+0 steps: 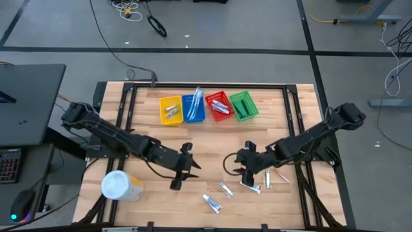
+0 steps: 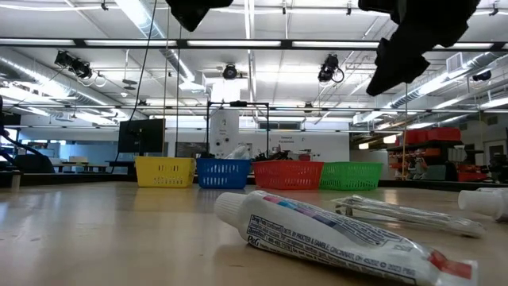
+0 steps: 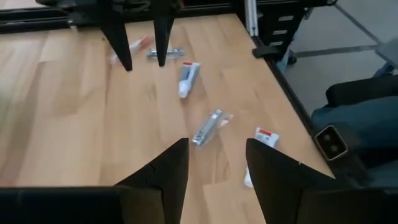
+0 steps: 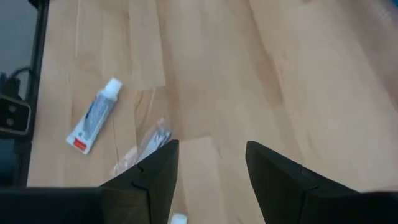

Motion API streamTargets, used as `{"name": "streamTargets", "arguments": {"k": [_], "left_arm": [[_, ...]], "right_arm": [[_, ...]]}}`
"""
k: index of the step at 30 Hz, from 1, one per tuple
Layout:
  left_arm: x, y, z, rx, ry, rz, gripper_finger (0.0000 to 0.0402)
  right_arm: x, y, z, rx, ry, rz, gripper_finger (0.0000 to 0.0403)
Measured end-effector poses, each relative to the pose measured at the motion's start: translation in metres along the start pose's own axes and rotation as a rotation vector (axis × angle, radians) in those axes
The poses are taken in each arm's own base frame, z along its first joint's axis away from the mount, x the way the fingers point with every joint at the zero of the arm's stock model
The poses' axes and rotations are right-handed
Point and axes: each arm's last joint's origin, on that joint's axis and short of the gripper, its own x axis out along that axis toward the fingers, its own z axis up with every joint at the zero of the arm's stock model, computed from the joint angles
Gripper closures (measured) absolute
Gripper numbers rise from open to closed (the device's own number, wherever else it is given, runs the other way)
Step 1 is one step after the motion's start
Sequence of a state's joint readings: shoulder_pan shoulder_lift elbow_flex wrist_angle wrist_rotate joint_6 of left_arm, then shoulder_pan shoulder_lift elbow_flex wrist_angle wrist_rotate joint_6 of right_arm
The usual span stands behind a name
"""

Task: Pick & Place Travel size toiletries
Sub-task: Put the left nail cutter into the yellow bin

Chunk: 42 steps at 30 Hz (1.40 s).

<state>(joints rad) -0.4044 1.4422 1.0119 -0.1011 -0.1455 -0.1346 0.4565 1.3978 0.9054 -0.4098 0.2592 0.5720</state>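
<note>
Hovering with fingers spread and empty, the right gripper must next drop onto a wrapped nail clipper, while the left gripper stays raised.

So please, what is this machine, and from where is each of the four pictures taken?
It is a robot with two dark arms at a wooden table. One picture looks down from above, one looks level across the table top, and two come from cameras on the wrists. The left gripper and right gripper hang open above the table, holding nothing. Small toothpaste tubes and wrapped nail clippers lie loose. At the far edge stand yellow, blue, red and green baskets.
</note>
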Motion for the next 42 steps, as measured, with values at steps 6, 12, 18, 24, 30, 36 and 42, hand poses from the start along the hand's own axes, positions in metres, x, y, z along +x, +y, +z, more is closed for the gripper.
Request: {"name": "streamTargets", "arguments": {"k": [6,12,18,24,30,36,42], "left_arm": [[0.018,-0.015,-0.006,0.019,-0.018,-0.038,0.0233],[0.046,-0.024,-0.021,0.027,0.006,-0.048,0.0233],[0.059,-0.029,-0.034,-0.019,0.043,-0.018,0.0233],[0.062,-0.035,-0.040,-0.010,0.056,0.023,0.0233],[0.058,-0.037,-0.043,-0.010,0.080,0.124,0.0233],[0.034,-0.036,-0.037,-0.029,0.102,0.226,0.0233],[0.024,-0.031,-0.032,-0.037,0.094,0.264,0.0233]], "right_arm": [[0.013,0.010,-0.007,-0.029,0.024,0.007,0.0206],[0.017,0.015,-0.015,-0.028,0.066,0.009,0.0206],[0.010,0.019,-0.037,0.067,0.232,-0.027,0.0206],[0.021,0.040,-0.036,0.084,0.099,0.035,0.0206],[0.055,0.055,-0.032,0.103,-0.076,0.048,0.0206],[0.092,0.055,-0.050,0.108,-0.063,-0.027,0.0206],[0.107,0.052,-0.059,0.112,-0.015,-0.046,0.0206]]}}
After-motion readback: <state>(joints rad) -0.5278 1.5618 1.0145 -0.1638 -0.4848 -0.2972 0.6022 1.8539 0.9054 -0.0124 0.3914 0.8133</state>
